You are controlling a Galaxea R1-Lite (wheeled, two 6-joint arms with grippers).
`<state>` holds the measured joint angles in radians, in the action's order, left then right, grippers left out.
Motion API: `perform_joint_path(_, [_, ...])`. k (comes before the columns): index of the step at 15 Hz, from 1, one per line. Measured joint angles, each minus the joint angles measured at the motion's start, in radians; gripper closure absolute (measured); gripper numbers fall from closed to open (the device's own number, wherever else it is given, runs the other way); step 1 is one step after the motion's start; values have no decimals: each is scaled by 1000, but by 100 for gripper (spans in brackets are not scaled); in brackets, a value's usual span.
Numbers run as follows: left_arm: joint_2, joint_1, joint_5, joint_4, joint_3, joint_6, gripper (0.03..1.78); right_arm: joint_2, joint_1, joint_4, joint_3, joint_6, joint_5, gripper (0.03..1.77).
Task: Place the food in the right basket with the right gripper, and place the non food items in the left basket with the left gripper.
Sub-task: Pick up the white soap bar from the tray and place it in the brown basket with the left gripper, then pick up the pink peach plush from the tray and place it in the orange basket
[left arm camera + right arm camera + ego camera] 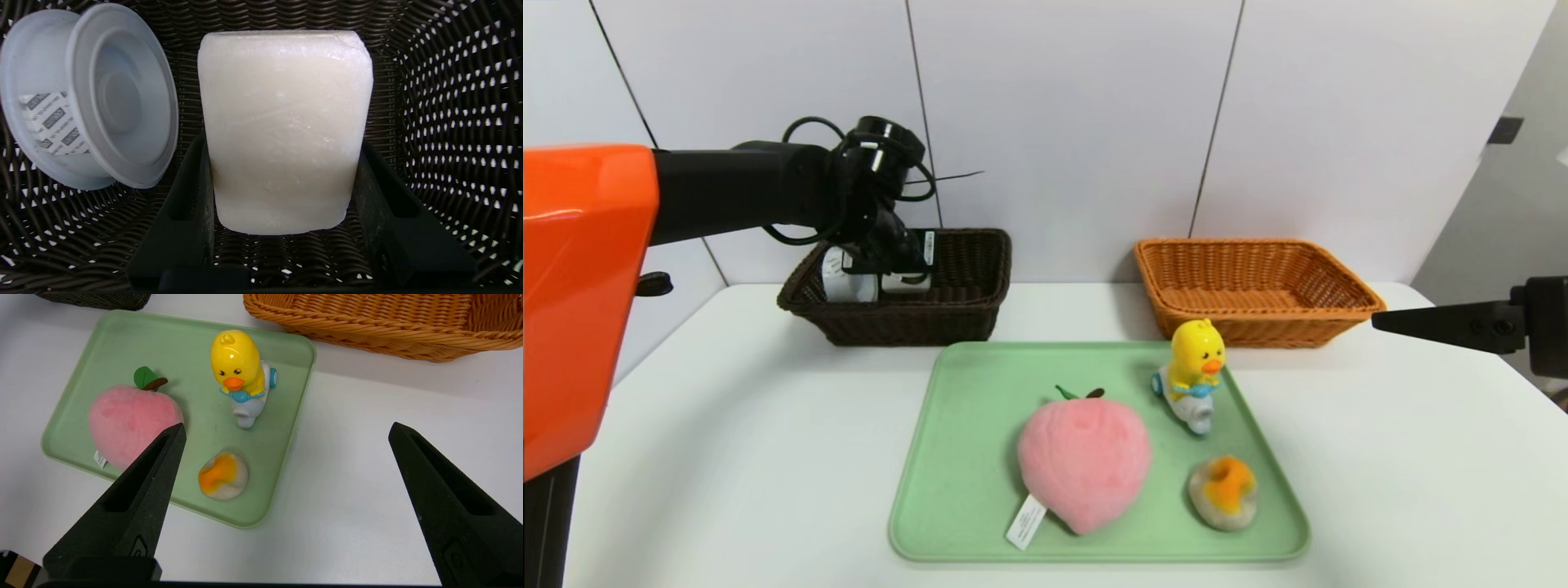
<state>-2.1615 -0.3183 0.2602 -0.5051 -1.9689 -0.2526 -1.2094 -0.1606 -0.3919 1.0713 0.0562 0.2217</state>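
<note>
- Non-food side, partly done: a white tub lies tipped in the dark left basket.
- The left gripper is down inside that basket, its fingers closed against both sides of a whitish block; letting it go there should finish that item.
- Still to sort on the green tray: the yellow duck toy, likely for the left basket too.
- The pink plush peach also waits there, presumably food, as does a small orange-and-white lump whose kind I cannot tell.
- Food side, seemingly not begun: no food shows in the orange right basket.
- The right gripper idles beyond the tray's right side, fingers wide and holding nothing.
</note>
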Motion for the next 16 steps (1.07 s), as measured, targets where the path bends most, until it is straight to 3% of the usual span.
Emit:
perform_joint_path(3, [-25, 1, 1, 0, 0, -1, 84, 0, 0, 0, 0, 1, 0, 9])
perform_joint_path(8, [-52, 1, 3, 4, 0, 1, 49, 0, 0, 1, 1, 2, 4, 9])
perform_joint_path(16, [39, 7, 5, 5, -1, 31, 24, 1, 0, 11, 1, 2, 0, 9])
